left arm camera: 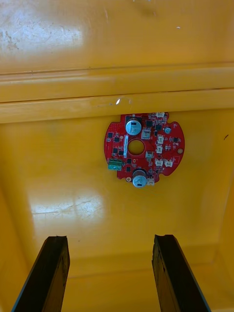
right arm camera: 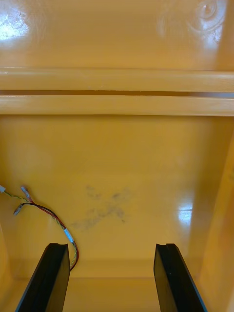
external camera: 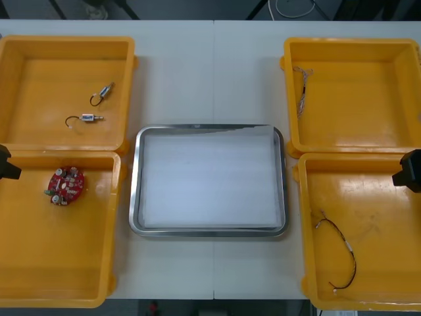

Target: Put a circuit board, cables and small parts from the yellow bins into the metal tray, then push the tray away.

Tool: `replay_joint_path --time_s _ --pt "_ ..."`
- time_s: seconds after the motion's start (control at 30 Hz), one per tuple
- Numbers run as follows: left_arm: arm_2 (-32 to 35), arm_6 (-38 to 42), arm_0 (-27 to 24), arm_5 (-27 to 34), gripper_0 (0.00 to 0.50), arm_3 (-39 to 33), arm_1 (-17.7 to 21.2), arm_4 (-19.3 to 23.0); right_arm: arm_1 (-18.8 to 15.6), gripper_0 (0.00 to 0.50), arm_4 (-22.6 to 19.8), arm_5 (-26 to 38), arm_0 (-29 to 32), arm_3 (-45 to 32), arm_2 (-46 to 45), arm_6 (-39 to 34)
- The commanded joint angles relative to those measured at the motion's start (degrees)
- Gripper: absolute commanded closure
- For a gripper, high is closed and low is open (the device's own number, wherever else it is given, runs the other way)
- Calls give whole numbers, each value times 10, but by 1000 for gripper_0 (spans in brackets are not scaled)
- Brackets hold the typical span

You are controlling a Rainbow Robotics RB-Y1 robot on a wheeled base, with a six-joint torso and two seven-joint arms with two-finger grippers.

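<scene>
A round red circuit board [external camera: 66,185] lies in the near left yellow bin [external camera: 39,263]; in the left wrist view the board [left arm camera: 143,150] sits ahead of my open left gripper [left arm camera: 109,278], apart from its fingers. My left gripper [external camera: 6,164] hangs at that bin's left edge. The metal tray [external camera: 209,227], white inside, holds nothing. A red and yellow cable [external camera: 341,247] lies in the near right bin [external camera: 388,217]; in the right wrist view the cable [right arm camera: 48,217] runs past one finger of my open right gripper [right arm camera: 109,278]. My right gripper [external camera: 409,171] hovers at the right edge.
Two small metal parts [external camera: 95,108] lie in the far left bin [external camera: 39,59]. A thin cable [external camera: 302,89] lies along the left wall of the far right bin [external camera: 368,92]. Bare table shows between the far bins beyond the tray.
</scene>
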Motion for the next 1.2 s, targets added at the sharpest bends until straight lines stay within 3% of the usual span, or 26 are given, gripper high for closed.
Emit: replay_joint_path --time_s 0.03,1.2 --pt "14 49 12 -6 0 -13 7 -5 -21 0 4 2 6 -15 -12 -14" --pt "14 49 12 -6 0 -13 7 -5 -21 0 4 2 6 -15 -12 -14"
